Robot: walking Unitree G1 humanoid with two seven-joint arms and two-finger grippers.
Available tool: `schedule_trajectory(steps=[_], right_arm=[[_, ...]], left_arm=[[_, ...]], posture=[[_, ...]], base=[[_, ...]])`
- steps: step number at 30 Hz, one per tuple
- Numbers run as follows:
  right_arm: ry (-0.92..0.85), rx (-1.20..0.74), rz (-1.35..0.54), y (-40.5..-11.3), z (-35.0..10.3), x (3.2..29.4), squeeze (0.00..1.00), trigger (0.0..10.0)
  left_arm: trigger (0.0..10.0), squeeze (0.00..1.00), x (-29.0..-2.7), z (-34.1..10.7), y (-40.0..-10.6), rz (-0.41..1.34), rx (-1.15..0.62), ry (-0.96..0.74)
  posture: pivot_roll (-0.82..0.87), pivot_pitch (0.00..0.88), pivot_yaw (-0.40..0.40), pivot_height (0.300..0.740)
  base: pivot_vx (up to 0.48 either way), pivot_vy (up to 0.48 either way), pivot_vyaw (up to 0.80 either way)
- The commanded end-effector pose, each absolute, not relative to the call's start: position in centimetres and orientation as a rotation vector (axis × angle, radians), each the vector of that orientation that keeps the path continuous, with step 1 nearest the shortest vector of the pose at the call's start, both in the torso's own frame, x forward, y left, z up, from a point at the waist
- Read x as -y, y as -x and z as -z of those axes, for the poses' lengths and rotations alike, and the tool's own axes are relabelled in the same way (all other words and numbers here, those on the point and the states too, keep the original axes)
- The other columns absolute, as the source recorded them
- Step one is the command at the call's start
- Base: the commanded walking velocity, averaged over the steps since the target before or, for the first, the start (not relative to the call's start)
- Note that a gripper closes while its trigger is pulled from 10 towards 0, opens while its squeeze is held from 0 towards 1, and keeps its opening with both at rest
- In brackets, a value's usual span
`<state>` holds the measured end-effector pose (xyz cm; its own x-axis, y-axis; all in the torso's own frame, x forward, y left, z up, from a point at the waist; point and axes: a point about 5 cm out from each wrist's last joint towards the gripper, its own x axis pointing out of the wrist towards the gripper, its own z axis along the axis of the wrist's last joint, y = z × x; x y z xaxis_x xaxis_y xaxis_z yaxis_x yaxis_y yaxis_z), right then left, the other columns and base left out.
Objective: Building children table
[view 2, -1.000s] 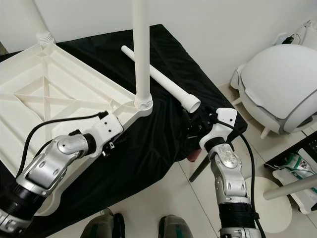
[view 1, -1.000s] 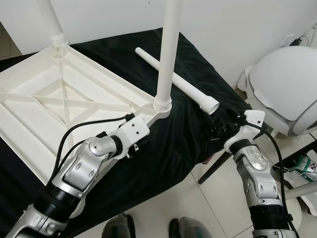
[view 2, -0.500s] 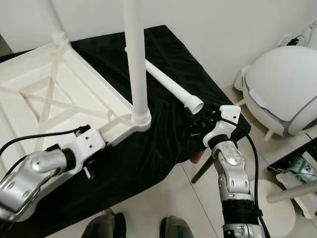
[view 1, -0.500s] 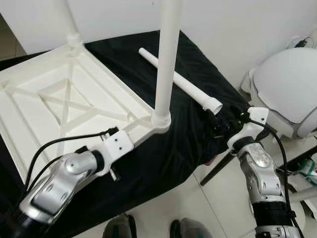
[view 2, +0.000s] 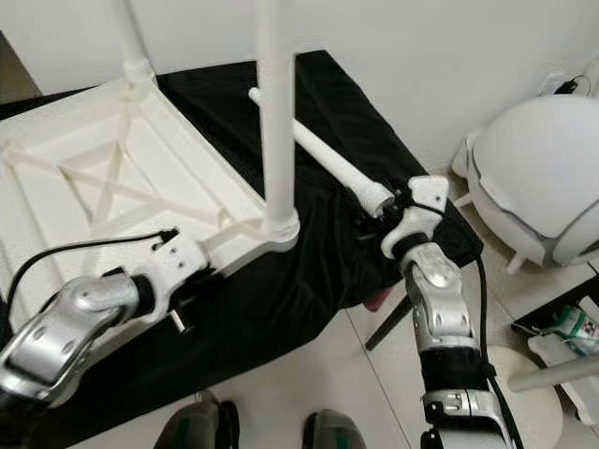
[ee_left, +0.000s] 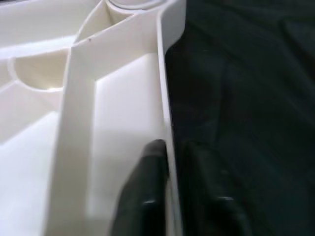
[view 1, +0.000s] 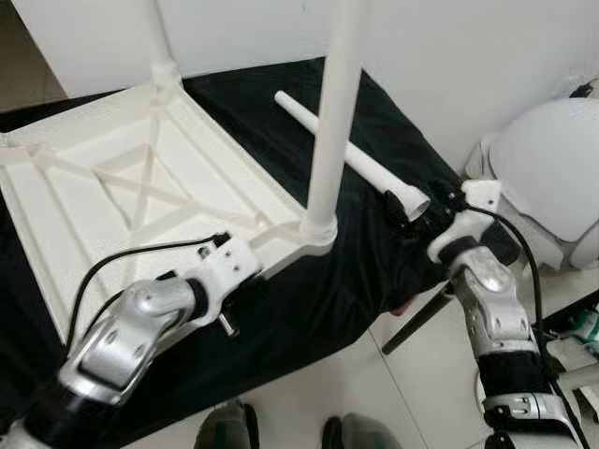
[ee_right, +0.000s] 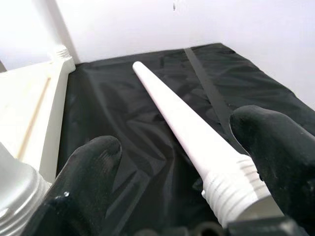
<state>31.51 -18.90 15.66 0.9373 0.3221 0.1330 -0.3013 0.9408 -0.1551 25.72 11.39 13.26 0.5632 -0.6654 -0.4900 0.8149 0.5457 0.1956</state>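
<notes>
A white table top [view 1: 122, 187] lies upside down on a black cloth [view 1: 309, 299]. One white leg [view 1: 332, 112] stands screwed into its near right corner. A second leg [view 1: 159, 37] stands at the far corner. A loose white leg [view 1: 346, 154] lies on the cloth to the right. My left gripper [ee_left: 172, 162] is shut on the table top's rim [ee_left: 165, 98] near the corner with the leg. My right gripper [ee_right: 178, 132] is open, one finger on each side of the loose leg's threaded end [ee_right: 236, 189].
A large white rounded shell [view 1: 552, 168] stands on the tiled floor at the right, close to my right arm. The cloth's edge drops off in front of me, with a dark slanted table leg [view 1: 421, 318] below it. My feet [view 1: 225, 430] stand below.
The view has shifted. My right gripper has moved forward until its fingers flank the loose leg's threaded end. My left gripper keeps its hold on the rim.
</notes>
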Motion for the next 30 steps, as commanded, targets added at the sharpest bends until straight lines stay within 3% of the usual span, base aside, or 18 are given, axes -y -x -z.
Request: schedule_trajectory(steps=[1,6,7,20,30], right_arm=[[0.147,0.148,-0.332,-31.6,-15.5,18.9,0.00,10.0],[0.154,0.152,-0.381,-32.0,-15.7,18.4,0.00,10.0],[0.156,0.151,-0.401,-32.2,-15.8,18.3,0.00,10.0],[0.137,0.108,-0.646,-32.3,-15.9,17.1,0.00,10.0],[0.139,0.062,-0.896,-31.8,-16.1,16.1,0.00,10.0]], left_arm=[[10.0,1.00,-11.9,-13.2,-26.3,0.795,-0.383,-0.423],[10.0,1.00,-11.2,-15.0,-27.3,0.793,-0.307,-0.350],[10.0,0.00,-11.0,-15.6,-27.5,0.798,-0.282,-0.342],[10.0,0.00,-12.6,-19.3,-27.7,0.810,-0.160,-0.258],[10.0,0.00,-14.0,-19.4,-28.3,0.659,-0.173,-0.254]], posture=[[-0.04,0.061,-0.008,0.740],[-0.04,0.058,-0.018,0.740],[-0.04,0.058,-0.024,0.740],[-0.01,0.041,-0.045,0.740],[0.01,0.025,-0.056,0.740]], base=[[0.000,0.000,0.00],[0.000,0.000,0.00],[0.000,0.000,0.00],[0.000,0.000,0.00],[0.000,0.000,0.00]])
